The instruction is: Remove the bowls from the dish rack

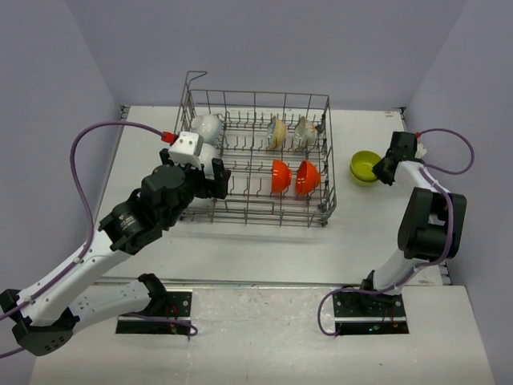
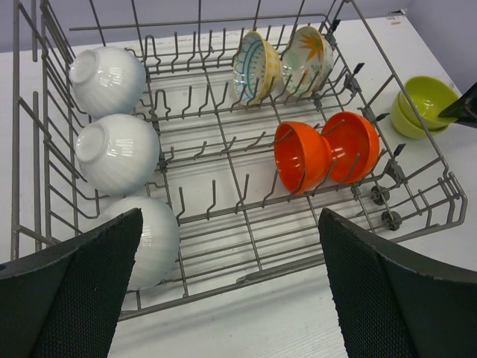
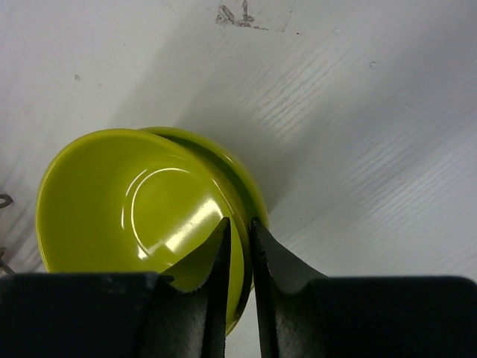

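White counter [image 1: 240, 249]: right pincer [image 3: 240, 246] clamped on the rim of the upper of two nested yellow-green bowls [image 3: 127, 201]. Left pincer [image 2: 229, 231] spread wide, empty, at near edge of dish rack [image 1: 256, 205].

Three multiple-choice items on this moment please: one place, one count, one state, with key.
1. The two round yellow-green bowls sit where, relative to the grey wire dish rack? A) inside B) stacked on the white table, to its right C) to its left
2. Bowls in the rack? A) seven B) five C) nine
3. Left gripper: A) shut on a bowl B) out of view C) open, empty
B, top view shows them beside it; A, three white bowls, two orange bowls, two floral bowls; C, fingers spread, nothing between.
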You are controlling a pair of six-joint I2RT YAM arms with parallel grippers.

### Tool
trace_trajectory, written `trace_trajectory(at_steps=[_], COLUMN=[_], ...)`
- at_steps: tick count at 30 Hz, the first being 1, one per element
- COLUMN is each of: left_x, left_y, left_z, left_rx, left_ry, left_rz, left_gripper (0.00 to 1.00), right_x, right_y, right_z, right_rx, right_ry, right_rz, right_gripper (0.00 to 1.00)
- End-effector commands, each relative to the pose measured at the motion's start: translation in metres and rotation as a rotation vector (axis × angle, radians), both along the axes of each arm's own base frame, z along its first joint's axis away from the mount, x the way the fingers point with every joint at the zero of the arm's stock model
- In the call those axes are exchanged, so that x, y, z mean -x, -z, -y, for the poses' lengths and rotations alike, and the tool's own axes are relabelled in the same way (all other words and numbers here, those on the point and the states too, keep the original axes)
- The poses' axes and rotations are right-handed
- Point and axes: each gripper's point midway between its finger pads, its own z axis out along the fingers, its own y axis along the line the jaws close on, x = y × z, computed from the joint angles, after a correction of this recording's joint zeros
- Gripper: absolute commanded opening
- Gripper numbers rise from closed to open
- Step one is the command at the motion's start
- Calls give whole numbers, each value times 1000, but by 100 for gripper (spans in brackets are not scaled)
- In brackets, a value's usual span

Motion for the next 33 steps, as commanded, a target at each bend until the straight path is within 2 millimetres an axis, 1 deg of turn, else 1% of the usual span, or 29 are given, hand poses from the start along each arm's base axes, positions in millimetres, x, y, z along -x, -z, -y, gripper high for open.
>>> trace_trajectory(at_steps=[1, 2, 3, 4, 6, 8, 9, 10, 11, 14, 17, 19, 22, 24, 26, 27, 29, 31, 33], left_x=[-3, -3, -4, -5, -5, -7, -8, -8, -10, -12, -13, -14, -14, -14, -14, -14, -14, -15, -15], left_y=[-9, -7, -6, -4, -1, 1, 2, 3, 5, 9, 13, 15, 16, 16, 15, 15, 15, 16, 16], left_z=[6, 7, 8, 8, 12, 14, 17, 18, 20, 26, 31, 34, 35, 35, 36, 35, 37, 39, 41], left_rx=[50, 46, 40, 35, 34, 35, 40, 39, 36, 38, 41, 41, 43, 41, 41, 43, 44, 44, 45], left_ry=[7, 7, 8, 7, 16, 20, 25, 26, 29, 40, 51, 58, 60, 60, 62, 61, 67, 71, 80], left_rz=[23, 19, 15, 11, 5, 1, 1, -2, -8, -19, -28, -32, -34, -34, -32, -30, -31, -33, -35], left_gripper=[100, 100, 100, 100, 100, 100, 100, 100, 100, 100, 100, 100, 100, 100, 100, 100, 100, 100, 100], right_x=[-4, -4, -4, -4, -4, -4, -4, -4, -3, -3, -3, -3, -2, 0, 2, 3, 8, 9, 12], right_y=[0, 0, -1, -2, -3, -8, -11, -17, -19, -31, -39, -39, -32, -30, -27, -28, -25, -24, -20], right_z=[3, 3, 3, 2, 0, -2, -3, -3, -2, -2, -2, -3, -4, -1, 0, 1, 1, 1, 0], right_rx=[6, 7, 6, 1, -6, -14, -14, -12, -7, 5, 7, 3, -1, 10, 17, 22, 27, 29, 25], right_ry=[3, 1, 2, -2, -6, -14, -15, -18, -16, -18, -21, -27, -36, -31, -26, -26, -21, -18, -17], right_rz=[23, 25, 27, 30, 35, 49, 56, 71, 73, 93, 109, 107, 80, 67, 59, 59, 54, 54, 46], right_gripper=[20, 26, 37, 44, 51, 54, 57, 58, 65, 72, 72, 72, 72, 71, 67, 63, 59, 50, 47])
